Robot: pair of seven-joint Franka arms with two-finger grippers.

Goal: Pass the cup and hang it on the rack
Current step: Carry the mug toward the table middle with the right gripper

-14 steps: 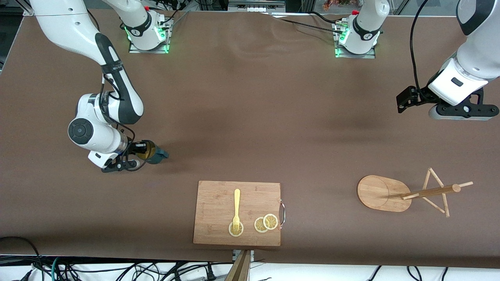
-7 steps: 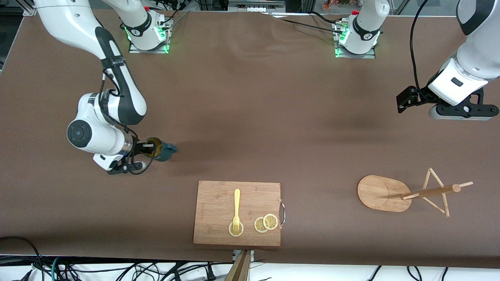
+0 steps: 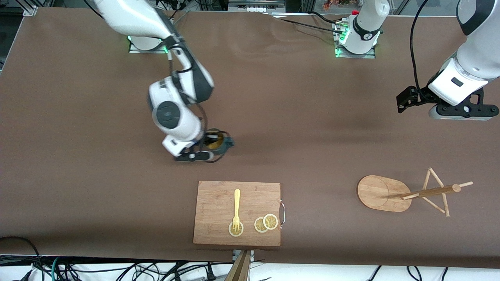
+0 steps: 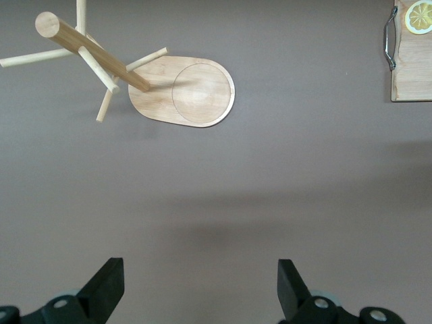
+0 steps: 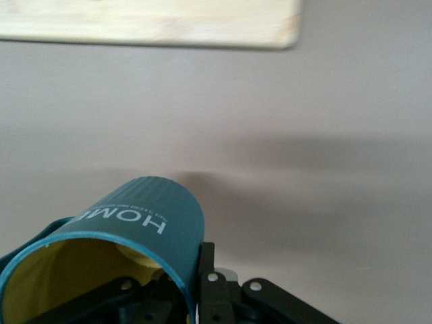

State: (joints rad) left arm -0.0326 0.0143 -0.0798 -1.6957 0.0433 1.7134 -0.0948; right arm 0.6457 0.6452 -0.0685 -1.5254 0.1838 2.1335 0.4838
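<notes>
My right gripper [image 3: 211, 145] is shut on the rim of the cup [image 3: 219, 142], a dark teal ribbed mug with a yellowish inside, and holds it above the bare table middle. In the right wrist view the cup [image 5: 128, 229] fills the lower corner, one finger inside the rim and one outside. The rack [image 3: 414, 192], a bamboo mug tree, stands toward the left arm's end of the table; it also shows in the left wrist view [image 4: 182, 91]. My left gripper [image 4: 200, 290] is open and empty, waiting in the air over the table at that end.
A bamboo cutting board [image 3: 218, 201] lies near the front edge with a yellow fork [image 3: 236, 207] and lemon slices [image 3: 266, 223] on it. Its edge shows in the right wrist view [image 5: 148, 23] and left wrist view [image 4: 412, 67].
My right arm has swung toward the middle of the table with the cup held in its gripper. The left arm has not moved.
</notes>
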